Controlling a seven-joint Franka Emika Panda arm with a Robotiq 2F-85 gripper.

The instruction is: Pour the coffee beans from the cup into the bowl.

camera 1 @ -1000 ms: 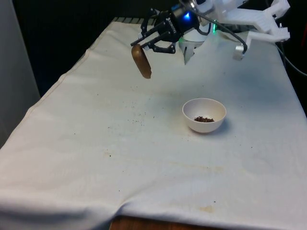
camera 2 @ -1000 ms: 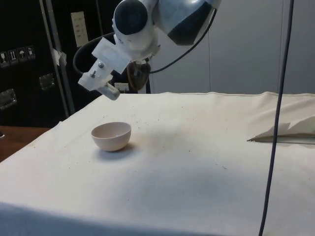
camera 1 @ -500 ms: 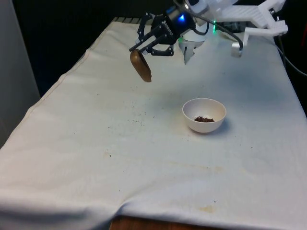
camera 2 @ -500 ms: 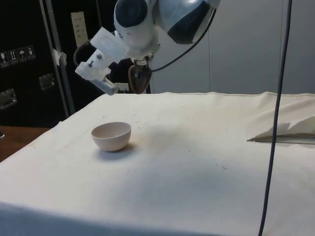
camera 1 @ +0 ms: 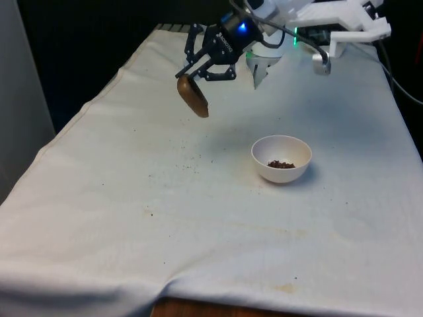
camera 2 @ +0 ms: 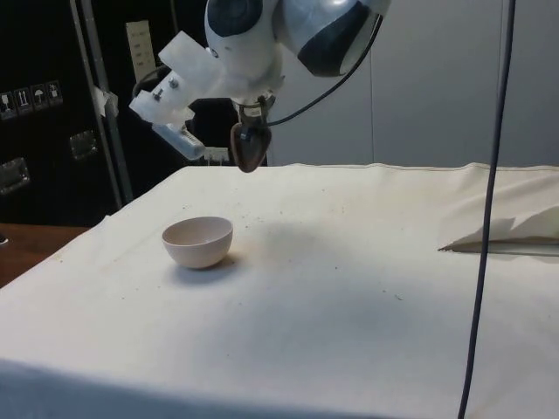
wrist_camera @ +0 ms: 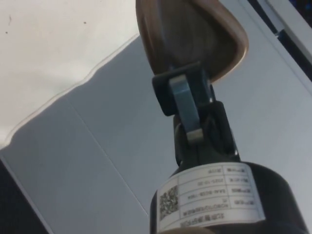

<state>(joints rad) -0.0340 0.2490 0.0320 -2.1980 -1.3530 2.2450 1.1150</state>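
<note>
Front view: the gripper (camera 1: 192,74) is up in the air over the far part of the table (camera 1: 132,198). Its two black fingers are closed on the rim of a brown cup (camera 1: 192,96). The cup hangs tipped over, with its mouth turned sideways and a little up. It is off the cloth, not touching it. Its shadow falls on the cloth just under it.

The white bowl (camera 1: 281,158) sits on the table, nearer the camera than the cup and toward the front view's right. The cup and the bowl are well apart. A small pile of dark beans (camera 1: 281,164) lies in the bottom of the bowl. A few dark crumbs (camera 1: 188,158) are scattered on the cloth between the cup and the bowl.

In the side view the cup (camera 2: 249,147) hangs below the white arm (camera 2: 262,39), high above the table (camera 2: 349,288). The bowl (camera 2: 198,242) stands on the cloth, lower and to one side of the cup.

In the wrist view one finger (wrist_camera: 184,105) presses on the edge of the cup (wrist_camera: 190,34). The inside of the cup looks dark brown and I cannot tell if any beans are left in it
</note>
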